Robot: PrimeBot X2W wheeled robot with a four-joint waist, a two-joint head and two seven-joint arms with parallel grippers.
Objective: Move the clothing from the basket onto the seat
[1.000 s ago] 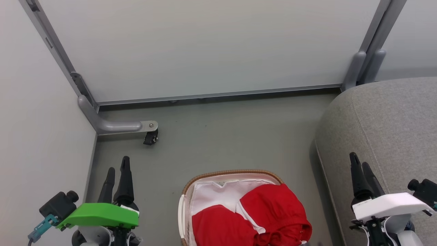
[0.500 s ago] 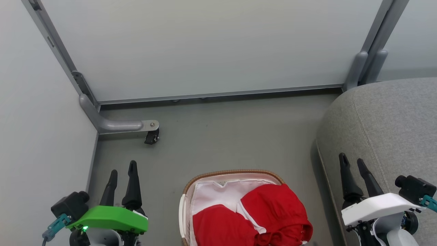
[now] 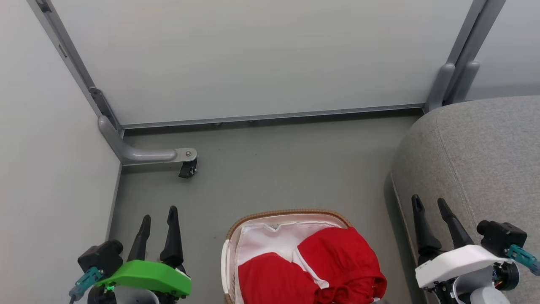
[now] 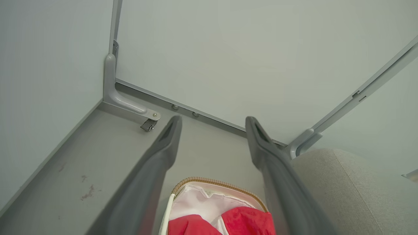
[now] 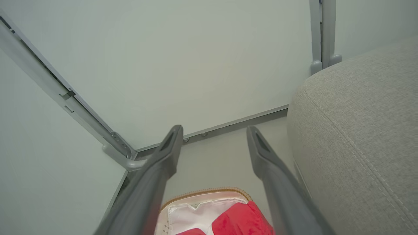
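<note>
The red clothing with white trim lies bunched in the basket, a cream tub with a brown woven rim and white liner, at the bottom centre of the head view. The grey seat fills the right side. My left gripper stands open over the floor, left of the basket. Open too, my right gripper hovers at the seat's left edge, right of the basket. Both wrist views look down on the clothing and basket between spread fingers, with the seat to the right.
Pale partition walls close in the back and left. A grey metal foot with a black caster juts onto the grey floor at the back left. Another partition foot stands behind the seat.
Both grippers have drawn inward toward the basket and slightly lower in view, each turning so its fingers spread apart in the head view. The clothing and basket have not moved.
</note>
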